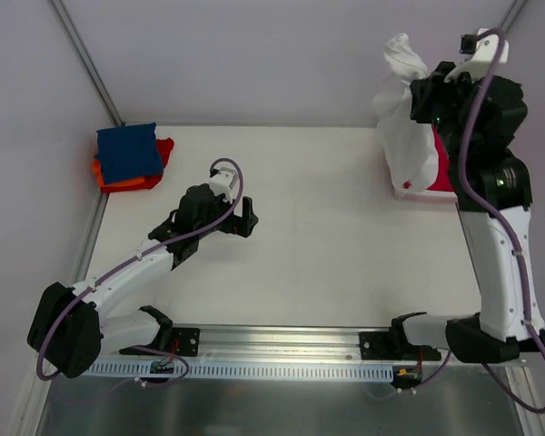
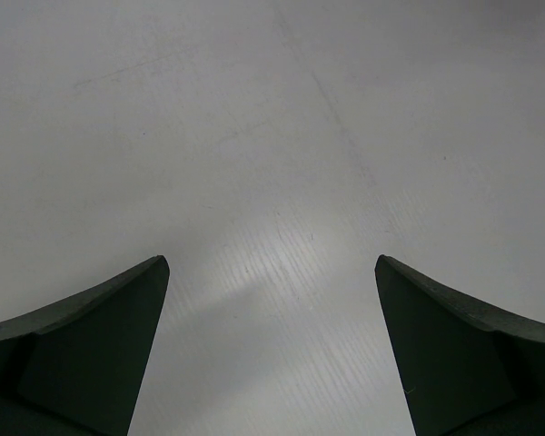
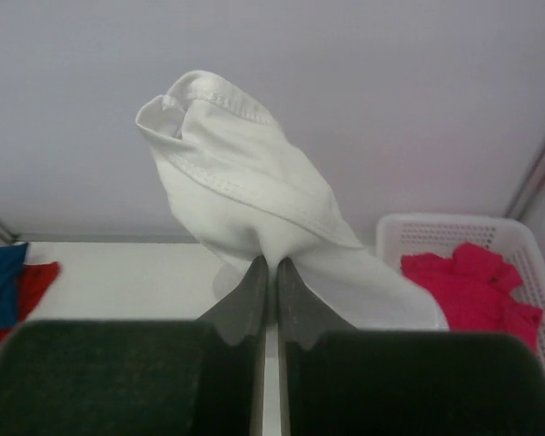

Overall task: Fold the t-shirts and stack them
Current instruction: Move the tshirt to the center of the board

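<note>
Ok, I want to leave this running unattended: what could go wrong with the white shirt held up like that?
The right tool pinches only a small bunch of the white t-shirt, so it may slip free. The cloth hangs by the basket holding the crimson-pink t-shirt and could snag its rim. The left tool is open over the table, far off.
</note>
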Motion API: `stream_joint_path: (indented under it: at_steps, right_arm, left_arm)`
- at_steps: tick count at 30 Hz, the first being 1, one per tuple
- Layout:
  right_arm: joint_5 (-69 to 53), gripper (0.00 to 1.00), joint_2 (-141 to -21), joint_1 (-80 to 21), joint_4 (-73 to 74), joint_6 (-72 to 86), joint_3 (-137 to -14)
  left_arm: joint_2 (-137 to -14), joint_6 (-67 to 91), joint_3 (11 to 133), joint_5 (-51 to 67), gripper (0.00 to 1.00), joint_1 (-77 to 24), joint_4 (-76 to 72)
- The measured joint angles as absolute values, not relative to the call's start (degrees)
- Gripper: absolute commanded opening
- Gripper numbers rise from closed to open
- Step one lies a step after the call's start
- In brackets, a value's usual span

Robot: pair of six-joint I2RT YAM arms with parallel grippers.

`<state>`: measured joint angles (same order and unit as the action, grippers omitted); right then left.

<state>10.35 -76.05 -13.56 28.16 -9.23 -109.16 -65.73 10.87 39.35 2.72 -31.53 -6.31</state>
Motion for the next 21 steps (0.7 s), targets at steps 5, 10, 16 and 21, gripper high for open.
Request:
stream_joint_path:
  at_steps: [5, 10, 16, 21]
  right_arm:
    - [8.38, 0.00, -65.34, -20.99, 28.16, -9.87, -110.41]
    - [6.07, 0.00, -57.93, -21.65, 27.09, -8.32, -110.54]
    - [3.40, 0.00, -54.11, -21.65, 25.26, -5.37, -106.34]
    - [-0.14, 0.00, -54.02, -21.65, 24.05, -1.15, -92.66]
  left_arm:
    - [-66.43, 10.87, 39.35, 2.48, 0.99, -31.53, -6.31]
    - [-67.55, 10.87, 39.38, 2.48, 0.99, -31.53, -6.31]
    - [-68.31, 10.98, 39.40, 2.48, 0.99, -31.53, -6.31]
    - [-68.31, 11.64, 39.66, 2.50, 0.99, -31.53, -6.33]
